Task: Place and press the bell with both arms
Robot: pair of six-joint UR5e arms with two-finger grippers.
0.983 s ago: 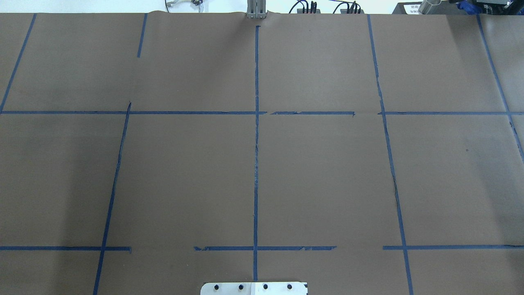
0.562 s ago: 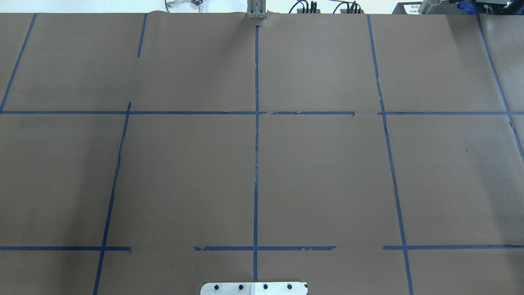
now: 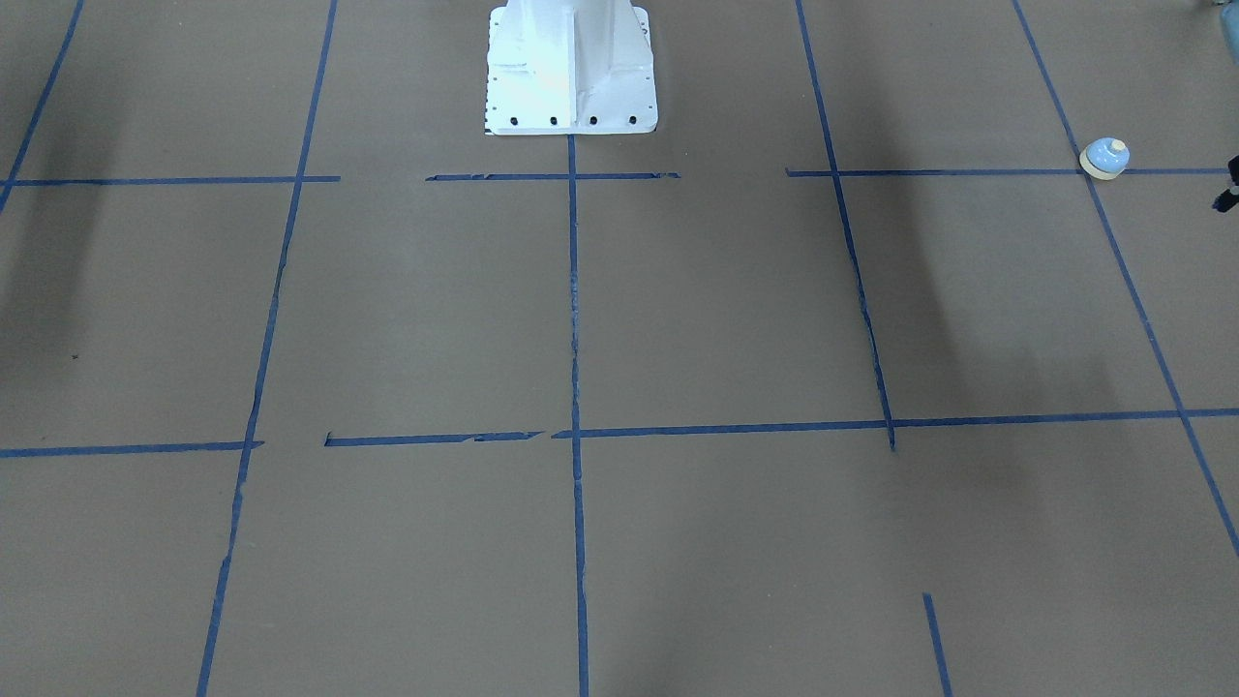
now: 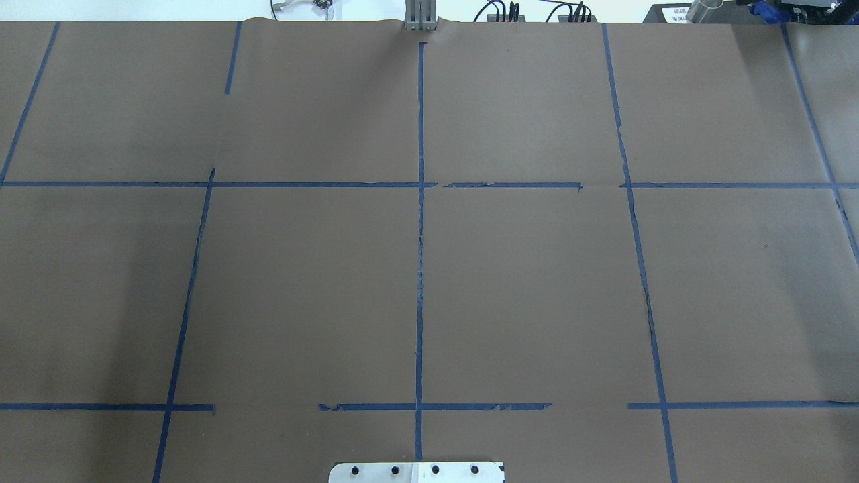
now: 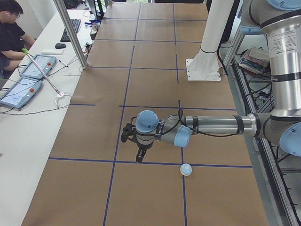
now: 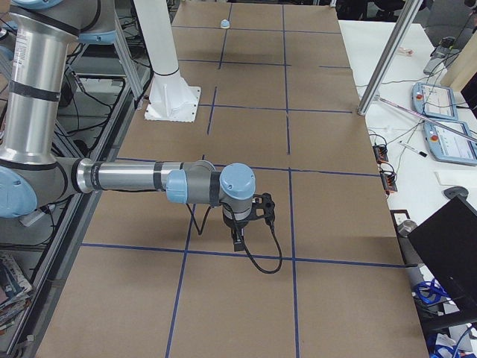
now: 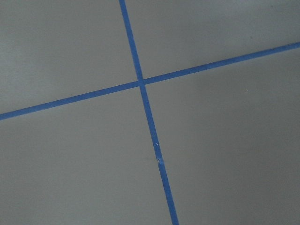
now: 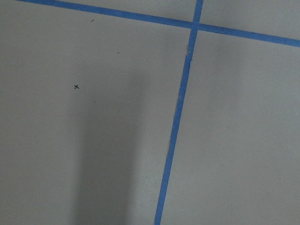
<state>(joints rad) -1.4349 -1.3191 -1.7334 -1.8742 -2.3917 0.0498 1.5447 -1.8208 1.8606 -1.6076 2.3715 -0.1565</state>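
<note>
The bell (image 5: 186, 169), a smooth light-blue dome with a cream button and rim, sits upright on a crossing of blue tape (image 4: 420, 302) at the left end of the matte brown paper counter (image 4: 537, 282). The left tool (image 5: 139, 157), a black open frame, hangs near the bell without touching it. A white bolted pedestal (image 3: 571, 68) stands mid-counter. The right tool (image 6: 237, 243) points down. I cannot tell how wide either tool is.
</note>
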